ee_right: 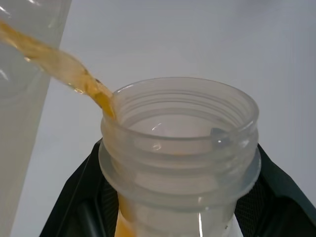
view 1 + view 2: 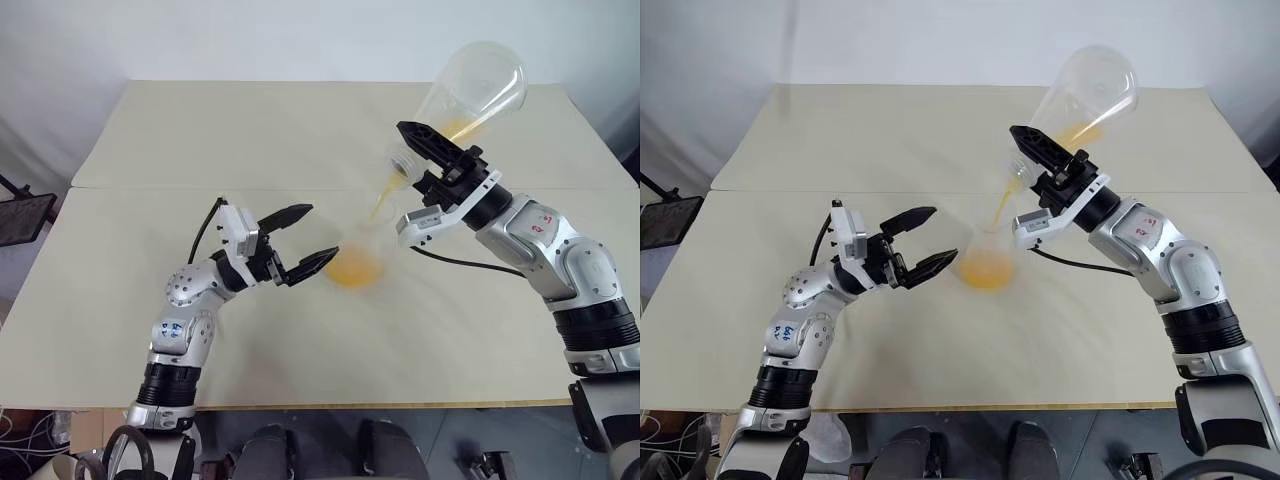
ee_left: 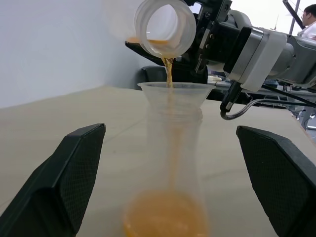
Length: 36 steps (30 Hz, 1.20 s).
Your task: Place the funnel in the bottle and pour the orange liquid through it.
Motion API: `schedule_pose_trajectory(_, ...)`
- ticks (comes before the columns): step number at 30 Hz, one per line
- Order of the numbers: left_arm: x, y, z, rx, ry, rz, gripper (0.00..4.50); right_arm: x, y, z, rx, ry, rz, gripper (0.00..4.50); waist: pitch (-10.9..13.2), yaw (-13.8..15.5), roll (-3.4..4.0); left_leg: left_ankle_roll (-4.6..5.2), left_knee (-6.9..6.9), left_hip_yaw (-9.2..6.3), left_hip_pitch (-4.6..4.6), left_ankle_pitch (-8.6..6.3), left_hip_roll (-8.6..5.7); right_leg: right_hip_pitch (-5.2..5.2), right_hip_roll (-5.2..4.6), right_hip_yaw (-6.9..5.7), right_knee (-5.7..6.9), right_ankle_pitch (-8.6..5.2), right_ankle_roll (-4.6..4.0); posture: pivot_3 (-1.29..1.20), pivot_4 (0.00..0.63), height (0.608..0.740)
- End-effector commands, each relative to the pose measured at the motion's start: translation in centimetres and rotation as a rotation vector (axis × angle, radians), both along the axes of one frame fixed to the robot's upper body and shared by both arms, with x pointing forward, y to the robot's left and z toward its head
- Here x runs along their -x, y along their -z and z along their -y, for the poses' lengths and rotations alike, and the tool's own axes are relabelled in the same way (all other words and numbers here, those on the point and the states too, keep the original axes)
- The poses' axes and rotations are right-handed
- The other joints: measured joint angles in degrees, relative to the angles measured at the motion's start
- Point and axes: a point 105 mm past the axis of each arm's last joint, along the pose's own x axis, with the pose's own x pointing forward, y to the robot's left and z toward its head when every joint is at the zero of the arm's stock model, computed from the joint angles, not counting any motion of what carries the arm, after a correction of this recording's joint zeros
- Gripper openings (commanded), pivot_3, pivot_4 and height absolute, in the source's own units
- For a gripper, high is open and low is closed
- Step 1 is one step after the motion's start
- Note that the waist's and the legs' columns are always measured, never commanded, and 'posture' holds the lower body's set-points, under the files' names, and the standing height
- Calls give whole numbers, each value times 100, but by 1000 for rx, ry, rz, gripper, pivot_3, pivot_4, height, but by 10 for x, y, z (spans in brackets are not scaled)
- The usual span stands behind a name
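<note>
Left wrist view: funnel (image 3: 172, 91) seated in neck of bottle (image 3: 170, 163), cone mouth up, thin stream of orange liquid (image 3: 169, 74) falling into it.
Bottle: upright on bench (image 2: 200, 130), near middle, pool of orange liquid in its round base.
Conical flask (image 2: 470, 95): tipped steeply, wide base high, threaded neck down and just above funnel; little orange liquid left along its lower wall.
Right pincer (image 2: 425, 150): clamped tight on flask's neck, holding it tilted over bottle.
Left pincer (image 2: 305, 240): spread wide, fingers either side of bottle, not touching; holding nothing.
Left pincer fingers (image 3: 69, 173): well apart from bottle wall on both sides in left wrist view.
Bench: pale beige, two boards joined by a seam behind bottle.
</note>
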Motion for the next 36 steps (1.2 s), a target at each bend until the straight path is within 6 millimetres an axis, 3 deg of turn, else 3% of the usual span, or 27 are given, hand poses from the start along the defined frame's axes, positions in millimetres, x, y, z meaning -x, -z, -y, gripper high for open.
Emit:
schedule_pose_trajectory(1, 1, -10, 3, 7, 2, 48, 4500, 10, -19, -4, 10, -37, 85, 2473, 0, 0, 0, 0, 0, 0, 0, 0, 0, 0, 0, 0, 0, 0, 0, 0, 150, 740)
schedule_pose_trajectory(36, 2, -12, 8, 29, 10, 59, 4500, 13, -25, -5, 50, -52, 141, 2473, 0, 0, 0, 0, 0, 0, -1, 0, 1, 0, 0, 0, -1, 0, 0, 0, 150, 740)
